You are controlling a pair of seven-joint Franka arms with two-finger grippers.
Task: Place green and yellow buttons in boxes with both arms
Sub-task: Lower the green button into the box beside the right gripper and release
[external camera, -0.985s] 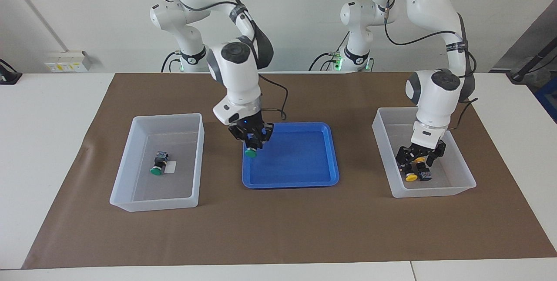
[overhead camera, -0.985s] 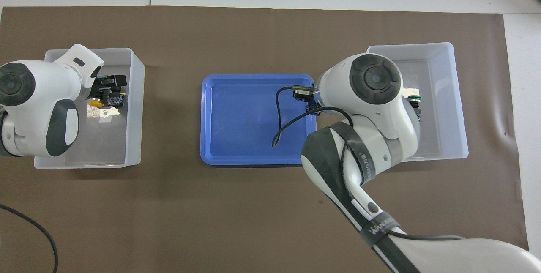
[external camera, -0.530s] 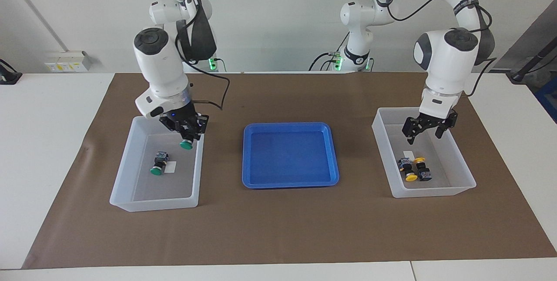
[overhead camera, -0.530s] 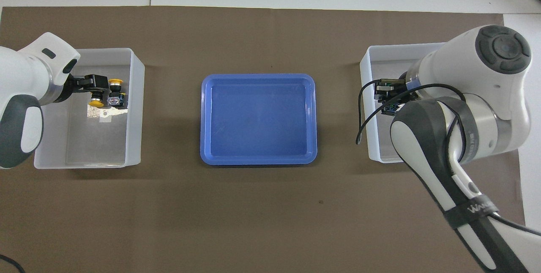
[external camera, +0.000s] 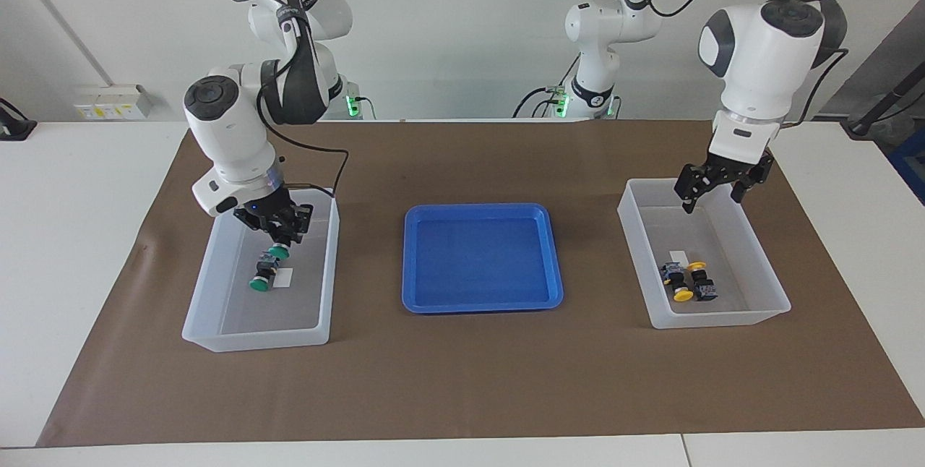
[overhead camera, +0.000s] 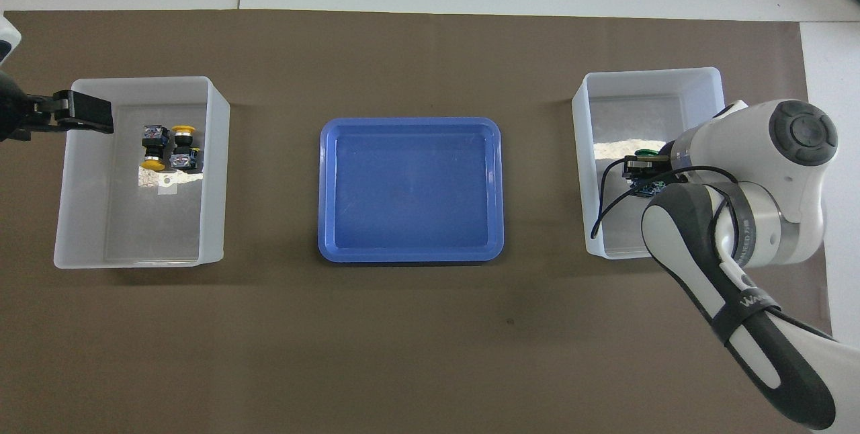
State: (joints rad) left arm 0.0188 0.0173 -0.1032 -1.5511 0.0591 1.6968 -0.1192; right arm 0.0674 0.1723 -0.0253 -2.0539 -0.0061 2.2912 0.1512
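My right gripper [external camera: 280,234] is shut on a green button [external camera: 275,251] and holds it low inside the box [external camera: 217,322] at the right arm's end, just above a second green button [external camera: 259,283] lying by the label. In the overhead view the right arm covers most of this; a green cap [overhead camera: 646,151] shows in that box [overhead camera: 712,78]. My left gripper [external camera: 715,191] is open and empty, raised over the other box [external camera: 723,319]. Two yellow buttons [external camera: 685,283] lie together in it, also seen in the overhead view [overhead camera: 168,148].
A shallow blue tray [external camera: 483,302] with nothing in it lies on the brown mat [external camera: 462,380] between the two boxes. A black cable hangs from the right wrist over the box wall.
My right gripper has moved with the green button deeper into its box and lower, close to the lying green button. My left gripper has risen and drawn back from the yellow buttons.
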